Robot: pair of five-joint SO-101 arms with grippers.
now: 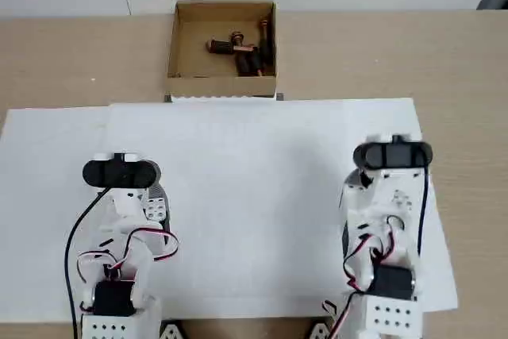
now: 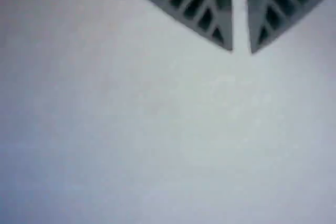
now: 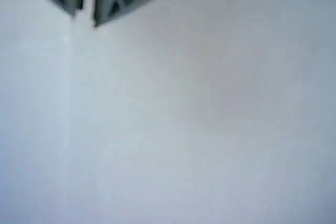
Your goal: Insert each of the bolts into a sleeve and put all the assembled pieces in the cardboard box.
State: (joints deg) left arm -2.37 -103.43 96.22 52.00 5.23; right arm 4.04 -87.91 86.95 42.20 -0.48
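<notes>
High view: coppery bolted sleeves (image 1: 242,49) heaped in square cardboard box (image 1: 222,85); left gripper (image 2: 241,49), right gripper (image 3: 84,18) clenched empty

No lettering, number, label or sign can be read in any of the views. The cardboard box (image 1: 223,85) shows plain brown walls, and the white paper (image 1: 254,196) on the surface is blank.
</notes>
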